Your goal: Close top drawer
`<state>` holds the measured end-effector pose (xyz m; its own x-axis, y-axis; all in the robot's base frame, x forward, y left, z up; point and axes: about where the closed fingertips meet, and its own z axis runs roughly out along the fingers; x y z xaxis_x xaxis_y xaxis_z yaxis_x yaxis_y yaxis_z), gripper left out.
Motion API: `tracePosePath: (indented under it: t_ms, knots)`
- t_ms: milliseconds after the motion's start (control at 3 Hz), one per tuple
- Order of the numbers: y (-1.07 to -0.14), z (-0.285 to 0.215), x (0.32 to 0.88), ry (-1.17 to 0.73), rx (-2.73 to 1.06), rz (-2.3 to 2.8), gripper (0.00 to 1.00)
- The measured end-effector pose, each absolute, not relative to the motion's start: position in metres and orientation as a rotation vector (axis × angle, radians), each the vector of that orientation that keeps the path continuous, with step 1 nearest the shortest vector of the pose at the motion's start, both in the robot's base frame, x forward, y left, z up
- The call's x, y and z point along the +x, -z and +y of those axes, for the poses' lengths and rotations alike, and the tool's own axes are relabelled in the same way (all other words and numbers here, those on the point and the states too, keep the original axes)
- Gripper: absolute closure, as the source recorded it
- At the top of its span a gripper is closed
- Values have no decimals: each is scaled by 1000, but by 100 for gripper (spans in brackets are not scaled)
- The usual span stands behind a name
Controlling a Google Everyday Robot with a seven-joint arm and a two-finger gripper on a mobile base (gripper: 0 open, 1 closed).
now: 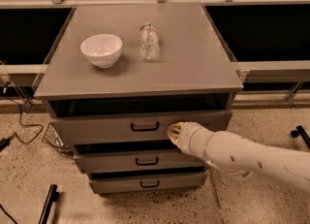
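The top drawer (97, 128) is the widest grey drawer of the cabinet, with a tall flat front and a black bar handle (145, 127). It stands pulled out a short way, with a dark gap behind its front under the cabinet top. My gripper (173, 132) sits at the end of the white arm coming in from the lower right. Its tip is against the drawer front, just right of the handle.
A white bowl (101, 49) and a clear plastic bottle (149, 41) stand on the cabinet top (193, 63). Two narrower drawers (145, 161) below also stand slightly out. A wire basket (52, 138) and cables lie on the floor at left, and a black bar (47, 203) at lower left.
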<state>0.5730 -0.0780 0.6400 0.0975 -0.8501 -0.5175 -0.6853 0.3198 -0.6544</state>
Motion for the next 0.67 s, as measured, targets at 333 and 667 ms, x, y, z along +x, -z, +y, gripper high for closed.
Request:
tracePosePath:
  t_ms: [333, 667]
  knots:
    - [-642, -81, 571, 212, -1422, 1638, 100]
    - [-642, -85, 562, 198, -1423, 1643, 100]
